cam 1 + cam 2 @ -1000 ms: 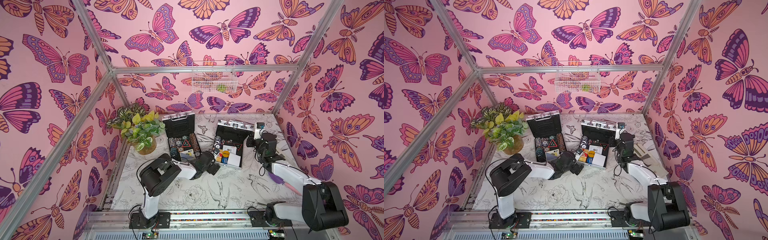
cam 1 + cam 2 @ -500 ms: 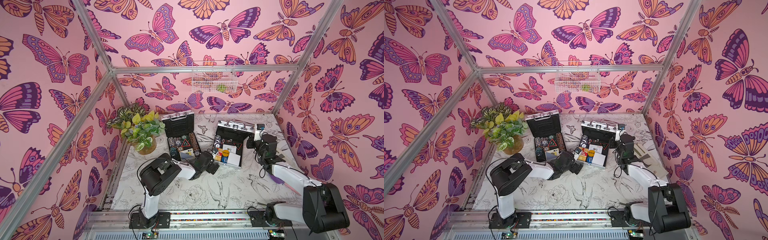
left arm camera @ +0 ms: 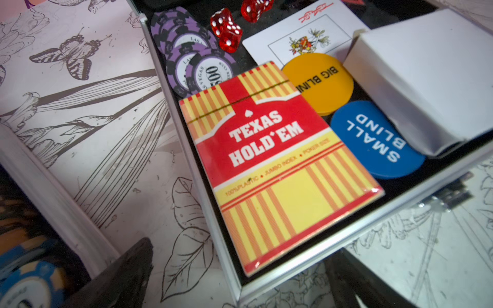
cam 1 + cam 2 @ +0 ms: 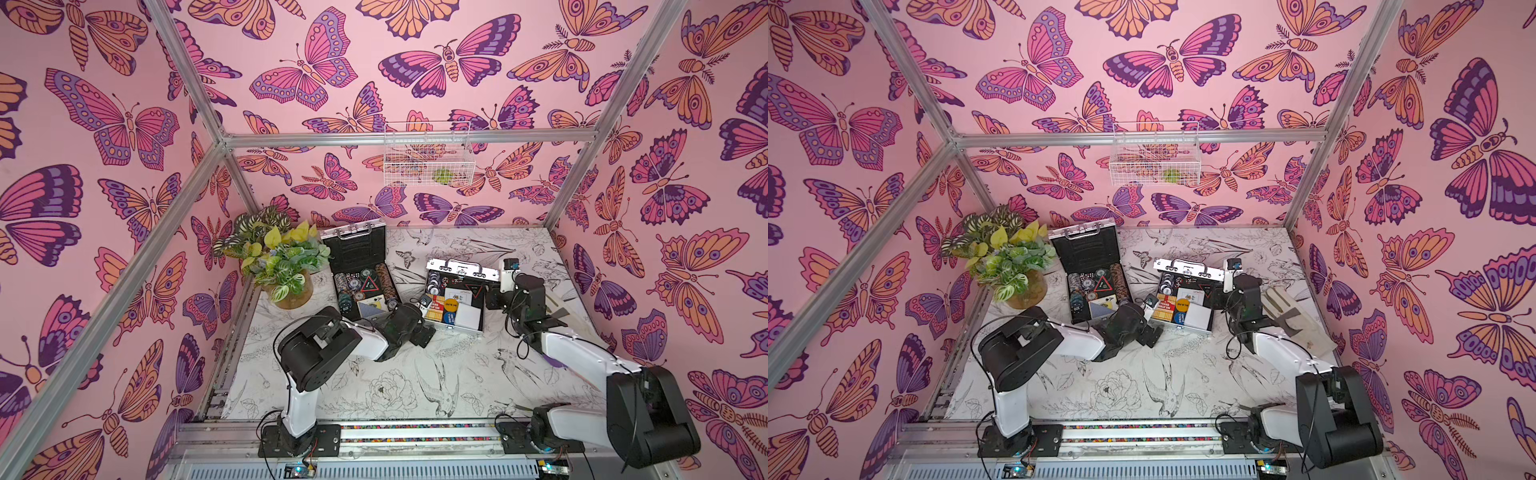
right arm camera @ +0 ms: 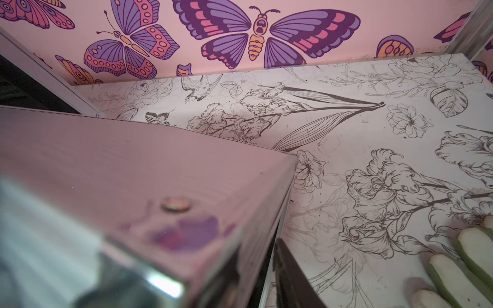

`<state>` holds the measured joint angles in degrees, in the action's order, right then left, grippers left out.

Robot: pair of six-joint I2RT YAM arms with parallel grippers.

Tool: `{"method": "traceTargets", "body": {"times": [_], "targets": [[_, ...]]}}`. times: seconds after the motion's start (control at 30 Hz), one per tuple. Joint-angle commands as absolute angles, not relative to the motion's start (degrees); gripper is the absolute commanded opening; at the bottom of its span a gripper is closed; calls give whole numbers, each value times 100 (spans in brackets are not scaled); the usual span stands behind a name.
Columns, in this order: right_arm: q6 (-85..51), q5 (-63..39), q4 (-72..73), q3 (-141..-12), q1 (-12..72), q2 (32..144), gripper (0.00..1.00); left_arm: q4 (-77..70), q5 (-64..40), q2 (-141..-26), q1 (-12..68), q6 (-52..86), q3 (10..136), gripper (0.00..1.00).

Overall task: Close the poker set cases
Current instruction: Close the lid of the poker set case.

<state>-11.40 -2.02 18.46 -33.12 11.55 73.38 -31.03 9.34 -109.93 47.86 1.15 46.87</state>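
Two poker set cases lie open on the table in both top views. The left case (image 4: 360, 272) has its lid upright, with chips and cards in the base. The right case (image 4: 455, 305) has its silver lid (image 4: 462, 268) leaning low over a red card deck (image 3: 269, 165), round buttons and a white box. My left gripper (image 3: 240, 288) is open, its fingers (image 3: 120, 277) either side of that case's near corner. My right gripper (image 4: 494, 297) is at the lid's right end. One dark finger (image 5: 290, 274) shows beside the lid's edge (image 5: 269, 240); the other is hidden.
A potted plant (image 4: 282, 266) stands at the back left beside the left case. A white wire basket (image 4: 428, 158) hangs on the back wall. A pale glove (image 4: 1291, 316) lies by the right wall, beside my right arm.
The right case's lid has swung down from upright to a low tilt over its base. My right gripper has stayed at the lid's end. The left arm has barely moved.
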Motion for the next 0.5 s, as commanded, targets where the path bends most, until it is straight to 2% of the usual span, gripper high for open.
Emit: {"method": "traceTargets", "body": {"times": [0.0, 0.47], "targets": [[-1494, -81, 1676, -3369, 1257, 7250, 44, -2918, 1283, -10867, 4649, 114, 4499, 100], [-2604, 570, 1770, -3167, 1838, 7777, 51, -2928, 1144, -10607, 4667, 44, 4384, 100]]}}
